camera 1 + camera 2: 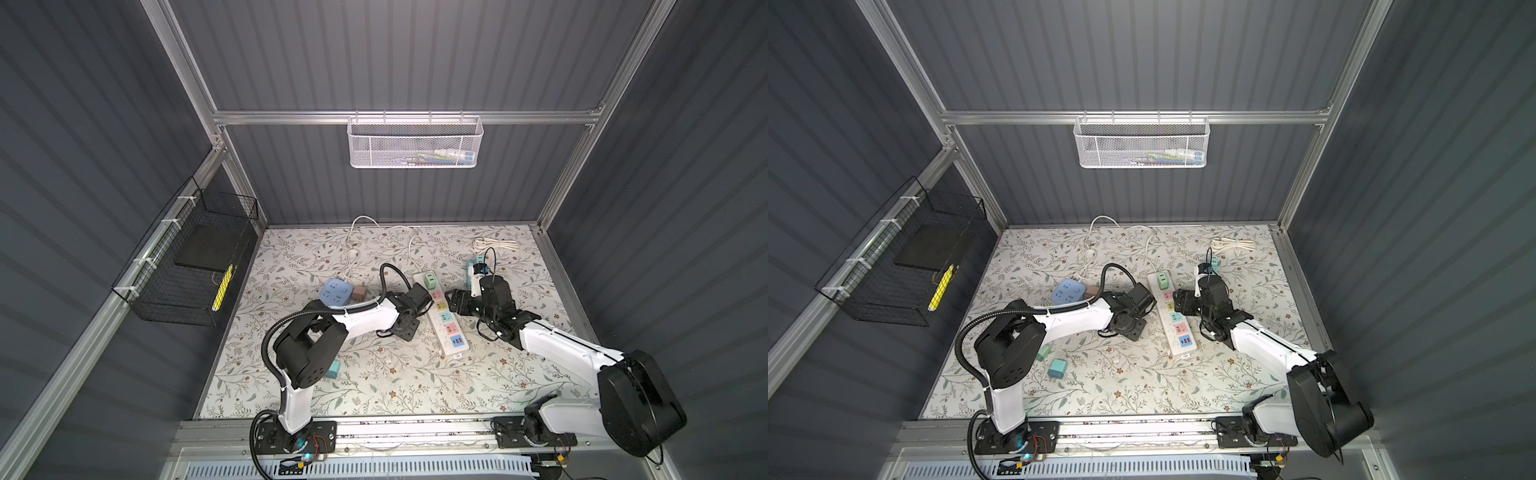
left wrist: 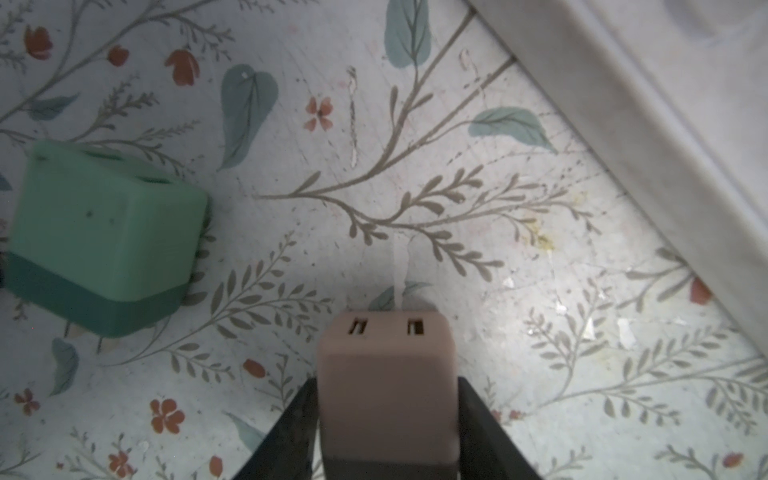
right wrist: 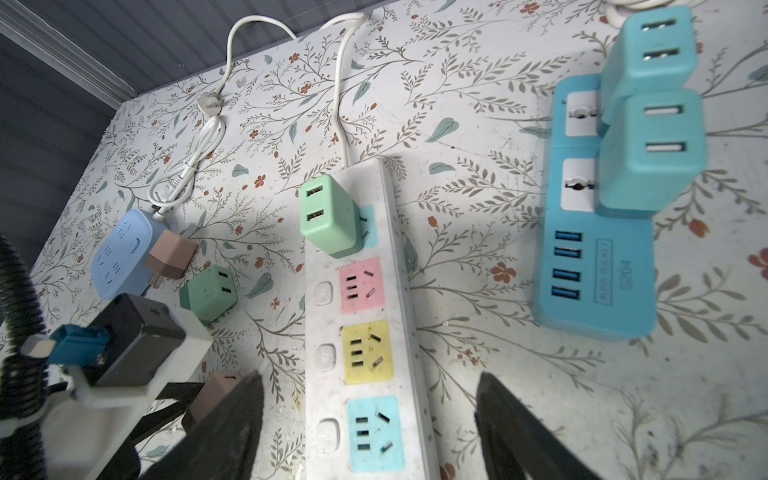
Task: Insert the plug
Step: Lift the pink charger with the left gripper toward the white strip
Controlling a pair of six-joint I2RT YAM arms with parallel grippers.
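Seemingly only the grasp's done: left gripper (image 2: 387,386) clamped on brown plug (image 2: 384,353), right gripper (image 3: 368,380) jaws apart over power strip (image 3: 399,270), w/ insertion not yet made.

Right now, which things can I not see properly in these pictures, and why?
- Prongs of the brown plug: left wrist view, cut off by the picture's edge.
- Left pincer: both top views, hidden under its own wrist.
- Contents of the white basket: both top views, too small behind the mesh.
- Teal plug: in a top view, half hidden by the left arm.
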